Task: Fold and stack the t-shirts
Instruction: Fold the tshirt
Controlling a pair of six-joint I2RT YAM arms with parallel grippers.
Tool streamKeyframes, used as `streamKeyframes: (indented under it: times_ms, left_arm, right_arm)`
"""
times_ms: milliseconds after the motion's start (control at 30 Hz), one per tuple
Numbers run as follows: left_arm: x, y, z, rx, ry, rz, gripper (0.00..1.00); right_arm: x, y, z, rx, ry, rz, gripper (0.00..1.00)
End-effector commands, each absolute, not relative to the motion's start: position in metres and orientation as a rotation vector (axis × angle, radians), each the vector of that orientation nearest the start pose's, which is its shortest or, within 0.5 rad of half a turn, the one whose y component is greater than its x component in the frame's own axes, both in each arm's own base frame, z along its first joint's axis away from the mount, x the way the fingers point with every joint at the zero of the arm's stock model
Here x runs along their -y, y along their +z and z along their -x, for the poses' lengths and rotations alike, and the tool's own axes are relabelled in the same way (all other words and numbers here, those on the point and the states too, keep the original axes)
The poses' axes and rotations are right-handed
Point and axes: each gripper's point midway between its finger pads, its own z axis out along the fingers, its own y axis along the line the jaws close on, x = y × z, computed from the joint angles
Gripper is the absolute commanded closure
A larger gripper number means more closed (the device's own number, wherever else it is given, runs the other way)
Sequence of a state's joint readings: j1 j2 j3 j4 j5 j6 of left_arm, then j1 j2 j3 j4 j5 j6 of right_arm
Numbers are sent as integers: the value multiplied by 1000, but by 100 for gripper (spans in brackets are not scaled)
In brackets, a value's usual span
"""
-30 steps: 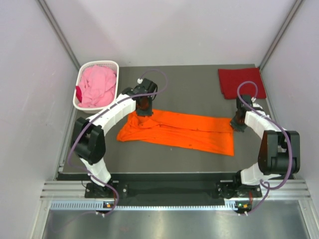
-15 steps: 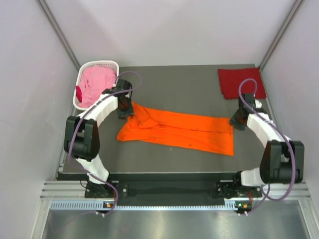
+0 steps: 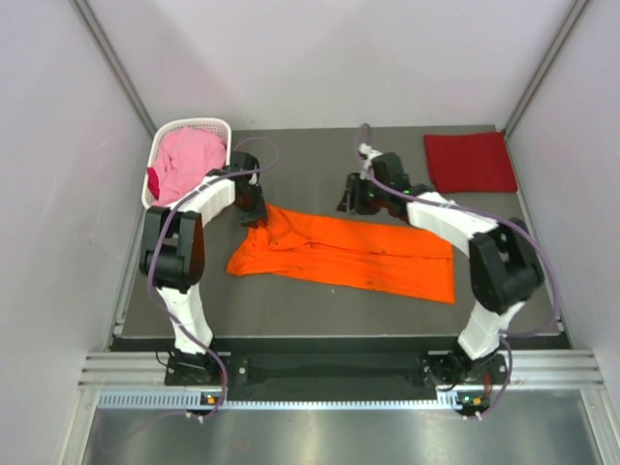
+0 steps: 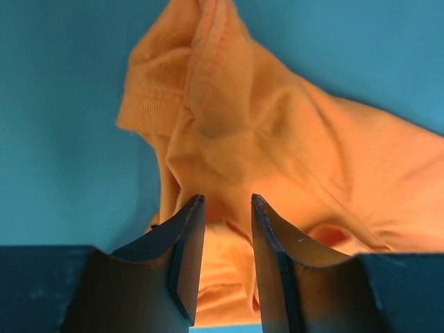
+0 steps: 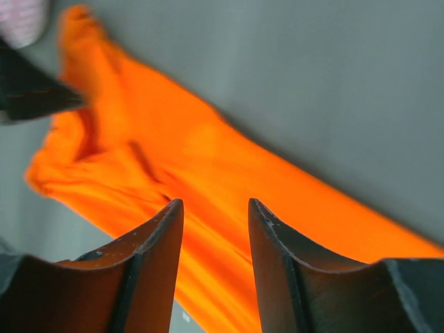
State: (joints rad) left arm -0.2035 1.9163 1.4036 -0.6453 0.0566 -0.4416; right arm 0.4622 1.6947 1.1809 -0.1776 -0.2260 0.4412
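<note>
The bright orange t-shirt (image 3: 339, 254) lies folded into a long band across the middle of the table. My left gripper (image 3: 254, 208) is open just above its far-left corner. In the left wrist view (image 4: 225, 208) rumpled orange cloth (image 4: 277, 139) shows below and between the parted fingers. My right gripper (image 3: 351, 199) is open over the shirt's far edge near the middle. In the blurred right wrist view (image 5: 215, 208) the orange cloth (image 5: 208, 166) lies under it. The dark red t-shirt (image 3: 470, 162) lies folded at the far right. The pink t-shirt (image 3: 189, 160) is bunched in the basket.
The white lattice basket (image 3: 194, 124) stands at the far left corner, close to my left arm. The dark table (image 3: 320, 155) is walled in by pale panels on three sides. The dark red shirt lies near the right wall.
My right arm has swung from the shirt's right end to its far middle edge. My left gripper has moved left to the shirt's far-left corner, which is drawn out a little.
</note>
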Motion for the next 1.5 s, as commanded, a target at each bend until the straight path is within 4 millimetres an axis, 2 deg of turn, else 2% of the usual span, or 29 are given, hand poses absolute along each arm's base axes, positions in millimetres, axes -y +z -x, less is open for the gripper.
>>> streamKeyframes:
  times_ms: [0, 67, 133, 200, 300, 333, 367, 400, 467, 500, 533, 733, 767, 967, 1000, 1100, 1133, 1267, 1333, 1367, 1433, 1467]
  left_arm:
    - [112, 50, -417, -2713, -269, 292, 62]
    - [113, 44, -415, -2739, -267, 284, 66]
    - [114, 42, -412, -2757, -273, 275, 70]
    - [111, 43, -406, -2769, -260, 281, 73]
    - [110, 57, -398, -2752, -259, 286, 80]
    - [109, 59, -395, -2754, -264, 296, 82]
    - [110, 62, -391, -2753, -272, 299, 84]
    - [109, 59, -383, -2772, -272, 305, 87]
    - [106, 66, -376, -2756, -263, 337, 90]
    - [107, 74, -374, -2733, -274, 337, 90]
    - [105, 69, -365, -2750, -268, 340, 89]
    - [102, 70, -341, -2758, -265, 347, 89]
    - [102, 65, -334, -2772, -267, 350, 89]
    - [106, 62, -302, -2805, -266, 336, 89]
    - [103, 57, -293, -2820, -247, 341, 89]
    - [93, 56, -285, -2816, -178, 343, 88]
    - [84, 57, -287, -2806, -112, 342, 88]
    - [67, 71, -300, -2764, 39, 348, 86]
    - [60, 80, -311, -2736, 100, 342, 83]
    - [55, 83, -314, -2724, 138, 346, 82]
    - [58, 84, -324, -2725, 133, 314, 80]
    - [64, 91, -335, -2702, 96, 305, 79]
  right_arm:
    - [-337, 163, -390, -2151, 936, 428, 56]
    - [-364, 161, -395, -2124, 1001, 487, 56]
    - [-391, 171, -392, -2063, 1096, 557, 55]
    - [-407, 158, -387, -2061, 1128, 611, 53]
    - [-420, 144, -387, -2067, 1135, 667, 50]
    - [-424, 144, -386, -2060, 1156, 685, 49]
    - [-427, 134, -385, -2074, 1173, 701, 48]
    - [-431, 130, -381, -2082, 1187, 722, 46]
    - [-435, 123, -381, -2085, 1174, 749, 46]
    - [-436, 119, -380, -2093, 1167, 754, 46]
    - [-436, 117, -378, -2094, 1165, 764, 46]
    - [-440, 99, -368, -2122, 1176, 805, 48]
    - [-439, 97, -366, -2128, 1176, 807, 49]
    - [-436, 95, -344, -2142, 1174, 825, 61]
    - [-435, 93, -340, -2148, 1167, 826, 64]
    - [-425, 88, -329, -2174, 1129, 821, 68]
    - [-420, 81, -324, -2195, 1118, 822, 69]
    - [-408, 83, -315, -2204, 1073, 823, 75]
    - [-401, 80, -312, -2216, 1045, 811, 74]
    - [-400, 86, -311, -2198, 1044, 813, 72]
    - [-398, 86, -312, -2199, 1029, 805, 68]
    - [-397, 86, -312, -2199, 1022, 803, 67]
